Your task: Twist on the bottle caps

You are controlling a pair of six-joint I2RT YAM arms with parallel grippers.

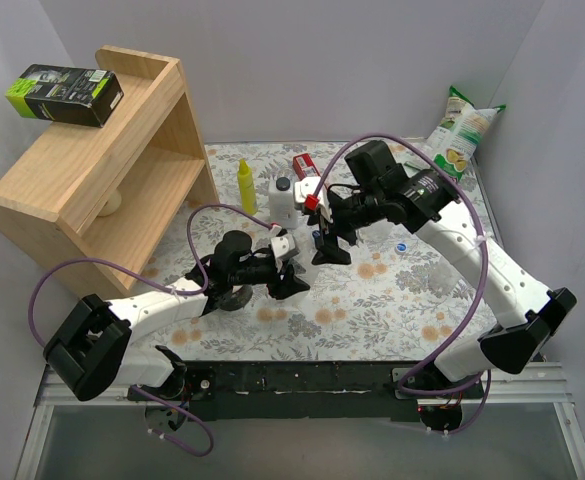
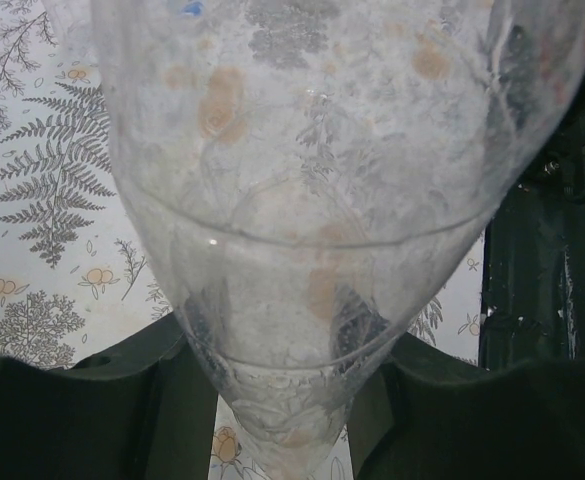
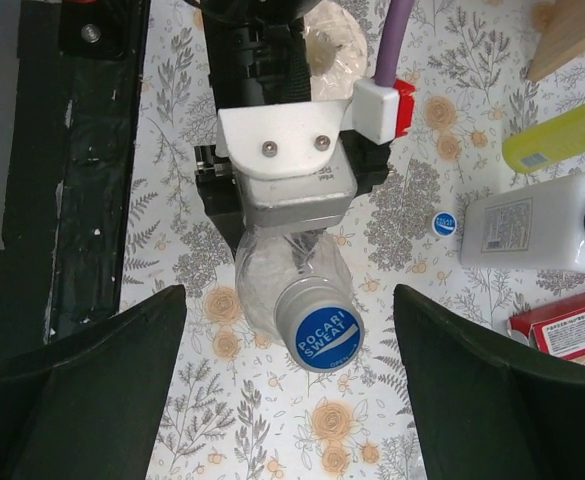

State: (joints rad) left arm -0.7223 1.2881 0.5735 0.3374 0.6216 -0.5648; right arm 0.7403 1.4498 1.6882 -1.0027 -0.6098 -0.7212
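My left gripper (image 1: 290, 272) is shut on the body of a clear bottle (image 2: 302, 200), holding it over the flowered table; its fingers (image 2: 172, 400) press both sides. In the right wrist view the bottle (image 3: 272, 285) points its neck at the camera with a blue cap (image 3: 319, 325) marked POCARI SWEAT on it. My right gripper (image 3: 290, 300) is open wide, its fingers (image 3: 112, 370) standing on either side of the cap without touching it. In the top view it (image 1: 329, 242) hovers at the bottle's capped end. A loose blue cap (image 3: 444, 223) lies on the table (image 1: 401, 246).
A white black-capped bottle (image 1: 282, 198), a yellow bottle (image 1: 244, 184) and a red box (image 1: 305, 167) stand behind the grippers. A snack bag (image 1: 464, 128) leans at the back right. A wooden shelf (image 1: 92, 170) with a black box (image 1: 64, 94) stands at the left. Crumpled clear plastic (image 3: 334, 42) lies by the left arm.
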